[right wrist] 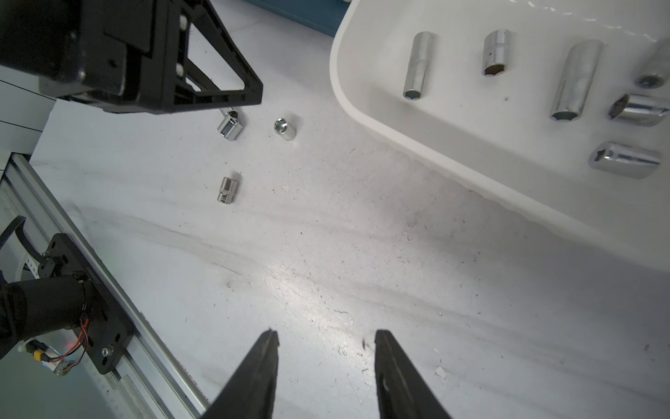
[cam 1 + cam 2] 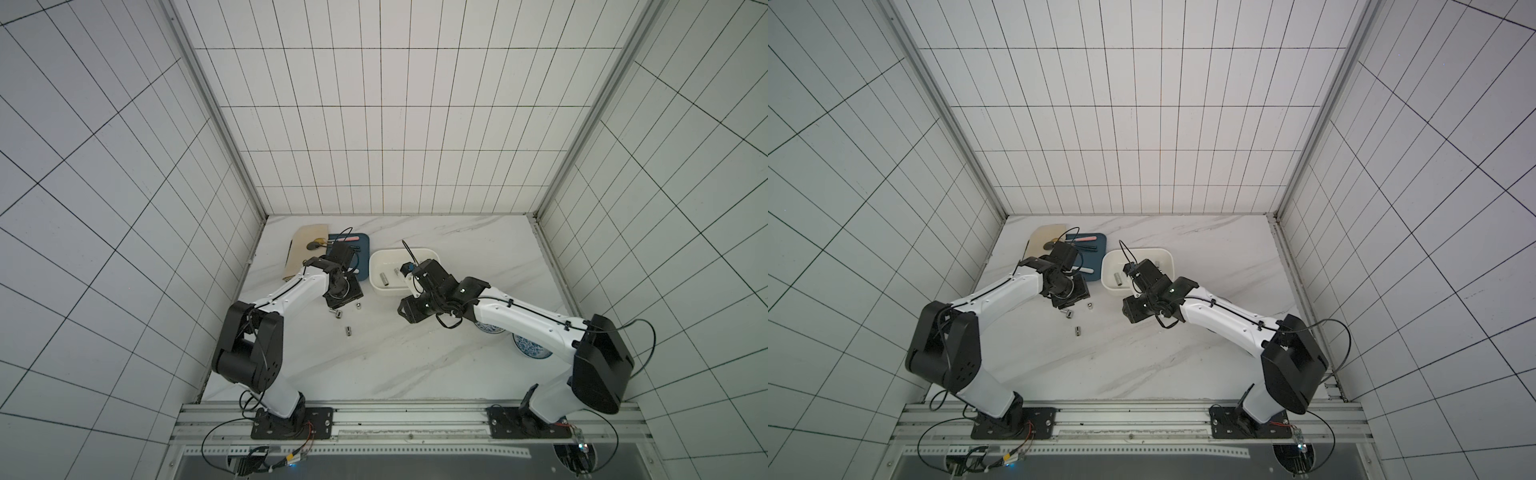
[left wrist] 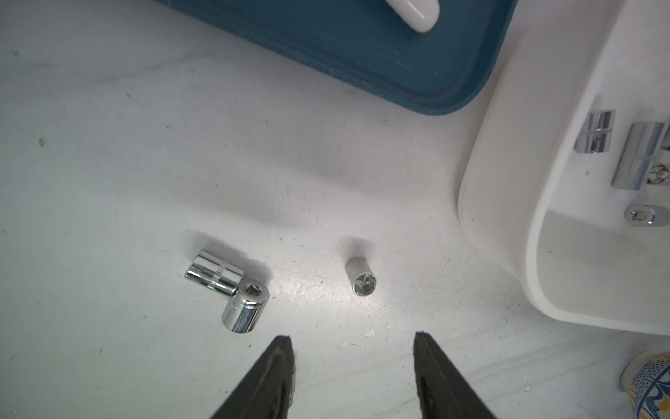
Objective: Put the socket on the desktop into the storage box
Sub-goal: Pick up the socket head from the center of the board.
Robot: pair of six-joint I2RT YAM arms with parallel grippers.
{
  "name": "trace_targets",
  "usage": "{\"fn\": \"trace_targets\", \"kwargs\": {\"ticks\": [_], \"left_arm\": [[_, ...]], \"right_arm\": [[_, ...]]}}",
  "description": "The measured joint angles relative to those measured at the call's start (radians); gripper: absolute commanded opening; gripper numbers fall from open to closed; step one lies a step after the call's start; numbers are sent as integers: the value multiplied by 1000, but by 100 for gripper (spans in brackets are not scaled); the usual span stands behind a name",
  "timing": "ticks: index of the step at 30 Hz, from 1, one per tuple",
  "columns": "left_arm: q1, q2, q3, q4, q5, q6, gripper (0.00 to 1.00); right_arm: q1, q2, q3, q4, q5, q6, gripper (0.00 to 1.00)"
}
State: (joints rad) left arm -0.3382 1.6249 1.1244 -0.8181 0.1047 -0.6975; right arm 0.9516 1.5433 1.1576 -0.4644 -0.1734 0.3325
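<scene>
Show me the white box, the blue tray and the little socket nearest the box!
storage box [image 3: 507, 174], left wrist view, outer wall.
blue tray [image 3: 362, 47], left wrist view, bare floor.
socket nearest the box [image 3: 360, 276], left wrist view, its middle.

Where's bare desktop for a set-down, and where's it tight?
Free: the desktop stretch between the loose sockets and the front rail; the back strip between storage box and rear wall. Crowded: back left, where beige mat, blue tray and sockets cluster.
</scene>
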Motion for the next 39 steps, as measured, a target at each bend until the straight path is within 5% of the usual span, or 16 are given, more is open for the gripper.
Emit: {"fn": "trace_targets", "kwargs": {"ticks": [39], "left_arm": [[-60, 247, 129, -29, -57, 30, 32]], "right_arm": [[5, 0, 0, 19, 10, 5, 46]]}}
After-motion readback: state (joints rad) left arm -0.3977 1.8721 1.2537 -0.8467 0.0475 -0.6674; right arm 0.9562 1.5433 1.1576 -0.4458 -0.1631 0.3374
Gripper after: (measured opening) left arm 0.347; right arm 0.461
